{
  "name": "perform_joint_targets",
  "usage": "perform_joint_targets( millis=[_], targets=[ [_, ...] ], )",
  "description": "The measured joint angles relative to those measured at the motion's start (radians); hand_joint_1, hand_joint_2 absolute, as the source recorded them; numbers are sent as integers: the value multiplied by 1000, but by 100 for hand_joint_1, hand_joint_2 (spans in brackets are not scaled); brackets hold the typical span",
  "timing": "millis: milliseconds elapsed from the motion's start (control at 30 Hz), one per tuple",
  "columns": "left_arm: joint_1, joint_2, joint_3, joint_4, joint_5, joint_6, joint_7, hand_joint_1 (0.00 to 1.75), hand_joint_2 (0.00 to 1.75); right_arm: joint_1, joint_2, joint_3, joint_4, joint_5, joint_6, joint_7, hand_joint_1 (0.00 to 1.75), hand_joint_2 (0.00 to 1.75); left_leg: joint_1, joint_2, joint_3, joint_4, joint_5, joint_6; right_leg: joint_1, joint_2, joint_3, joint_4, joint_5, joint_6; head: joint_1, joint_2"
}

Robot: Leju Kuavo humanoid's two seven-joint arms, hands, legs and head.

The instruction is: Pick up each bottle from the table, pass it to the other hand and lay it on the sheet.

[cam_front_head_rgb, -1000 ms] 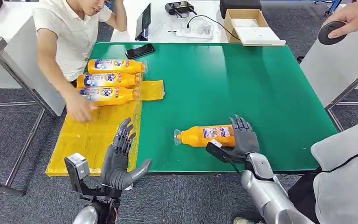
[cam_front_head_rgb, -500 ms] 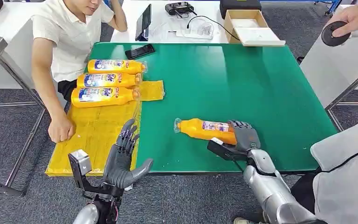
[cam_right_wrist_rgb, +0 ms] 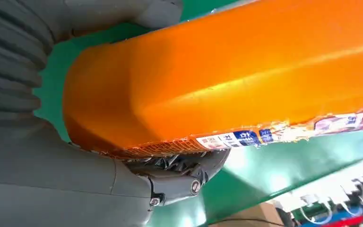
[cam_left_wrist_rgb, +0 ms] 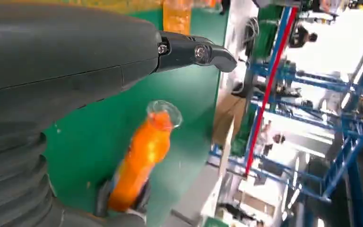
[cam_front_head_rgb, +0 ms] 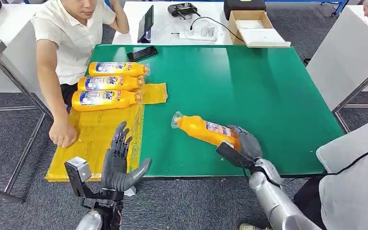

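Head view: three bottles (cam_front_head_rgb: 106, 83) on one yellow sheet (cam_front_head_rgb: 96, 139), right robot hand (cam_front_head_rgb: 243, 142) gripping a fourth bottle (cam_front_head_rgb: 204, 130), left robot hand (cam_front_head_rgb: 117, 160) spread empty.

The flat green-topped worktop (cam_front_head_rgb: 249, 81) carries a crinkled yellow plastic sheet (cam_front_head_rgb: 96, 139) along its left side with three orange bottles lying on it, and a black phone (cam_front_head_rgb: 142, 53) at its far edge.

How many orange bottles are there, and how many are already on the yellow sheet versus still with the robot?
Orange bottles on the yellow sheet: 3
Orange bottle held by the right robot hand: 1
Total: 4
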Motion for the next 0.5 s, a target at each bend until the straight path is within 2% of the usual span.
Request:
perform_joint_targets(
  millis=[133, 233, 500],
  targets=[
    [14, -7, 2, 6, -12, 60, -9, 0, 175, 85, 37, -1, -131, -103, -28, -35, 175, 175, 1, -2, -5, 0, 0, 0, 0, 0, -3, 1, 0, 0, 0, 0],
    [24, -10, 2, 16, -7, 72, -16, 0, 175, 139, 58, 1, -221, -118, -32, -34, 175, 175, 1, -2, -10, 0, 1, 0, 0, 0, -8, 1, 0, 0, 0, 0],
    [27, -13, 6, 30, -7, 74, -19, 0, 175, 179, 71, 2, -312, -123, -35, -28, 175, 175, 0, -3, -14, 0, 1, 0, -1, 0, -11, 0, 0, 0, 0, 0]
  ],
)
